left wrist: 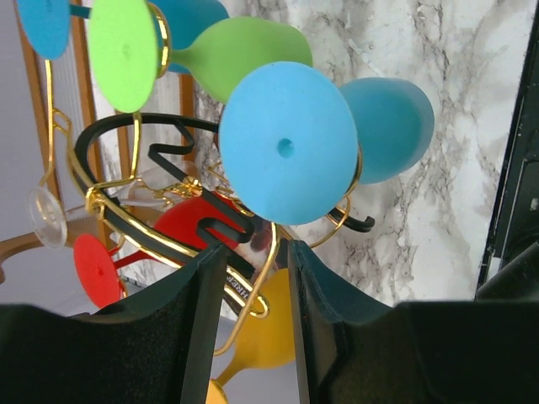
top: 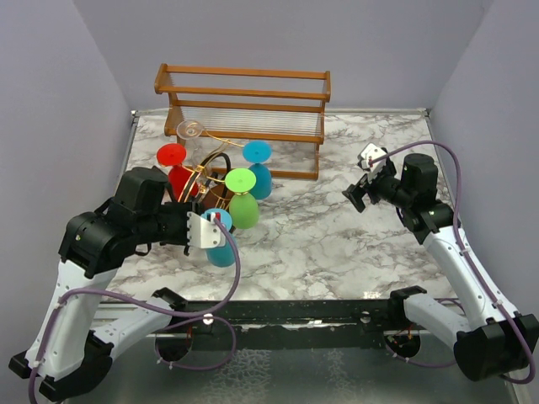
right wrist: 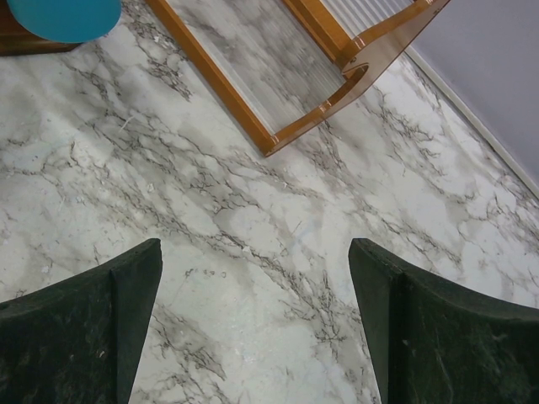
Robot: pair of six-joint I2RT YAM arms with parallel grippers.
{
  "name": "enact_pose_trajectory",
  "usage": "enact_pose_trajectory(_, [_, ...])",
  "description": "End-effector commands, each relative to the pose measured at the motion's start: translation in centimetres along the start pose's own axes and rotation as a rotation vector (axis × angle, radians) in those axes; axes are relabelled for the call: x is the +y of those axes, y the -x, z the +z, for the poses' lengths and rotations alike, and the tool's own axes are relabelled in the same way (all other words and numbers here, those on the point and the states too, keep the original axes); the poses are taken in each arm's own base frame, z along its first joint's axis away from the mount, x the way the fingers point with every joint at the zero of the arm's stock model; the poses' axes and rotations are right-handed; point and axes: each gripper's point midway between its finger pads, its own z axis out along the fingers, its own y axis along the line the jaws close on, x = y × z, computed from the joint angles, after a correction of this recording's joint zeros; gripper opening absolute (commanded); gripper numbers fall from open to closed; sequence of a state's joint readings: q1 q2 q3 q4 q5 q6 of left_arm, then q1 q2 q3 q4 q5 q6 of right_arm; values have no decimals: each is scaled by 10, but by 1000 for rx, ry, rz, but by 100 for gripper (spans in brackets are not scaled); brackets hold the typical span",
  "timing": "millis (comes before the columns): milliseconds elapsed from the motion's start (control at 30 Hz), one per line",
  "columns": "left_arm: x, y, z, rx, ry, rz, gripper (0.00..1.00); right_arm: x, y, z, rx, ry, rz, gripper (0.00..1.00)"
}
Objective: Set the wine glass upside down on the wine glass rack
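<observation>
Left gripper [left wrist: 254, 257] at the near side of the wine glass rack [top: 221, 197], jaws parted to a narrow slot, nothing discernibly clasped between them. Just ahead of the fingertips, the blue wine glass [left wrist: 286, 151]: foot up, bowl down and leaning outward, hung in a gold loop at the rack's near edge. Beyond it, a green glass [top: 242, 195], a red glass [top: 173, 162] and a teal glass [top: 259, 168] hung likewise. Off to the side, the right gripper [top: 362, 181], spread wide and empty, well apart over bare tabletop [top: 337, 240]. Farthest back, the wooden frame [top: 244, 84].

Seating of the stem in the loop hidden, so possibly only half hooked. With fingers this close to foot and wire, real risk in a sideways or hasty pull: snagging the loop, rocking the crowded rack, or knocking the blue glass loose onto the marble. Best drawn straight back, slowly.
</observation>
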State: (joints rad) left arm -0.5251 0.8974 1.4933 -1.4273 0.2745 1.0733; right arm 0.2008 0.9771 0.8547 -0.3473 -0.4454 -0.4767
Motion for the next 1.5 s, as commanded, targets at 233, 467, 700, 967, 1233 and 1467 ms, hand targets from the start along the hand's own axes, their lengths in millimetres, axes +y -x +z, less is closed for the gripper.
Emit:
enact_pose_trajectory(233, [106, 13, -47, -54, 591, -307, 42, -57, 12, -15, 35, -298, 96, 93])
enact_pose_trajectory(467, [183, -35, -80, 42, 1164, -653, 98, -109, 24, -33, 43, -572, 132, 100])
enact_pose_trajectory(700, [193, -52, -73, -39, 1259, -835, 99, -134, 42, -43, -25, -704, 136, 100])
enact_pose_trajectory(967, [191, -74, -68, -42, 1313, -951, 99, -125, 46, -35, -73, -651, 163, 100])
enact_pose_trajectory(1233, [195, -92, -71, -21, 1358, -1018, 99, -122, 62, -61, -159, -695, 154, 100])
enact_pose_trajectory(1467, [201, -108, -60, -33, 1351, -1066, 99, -127, 72, -75, -151, -725, 133, 100])
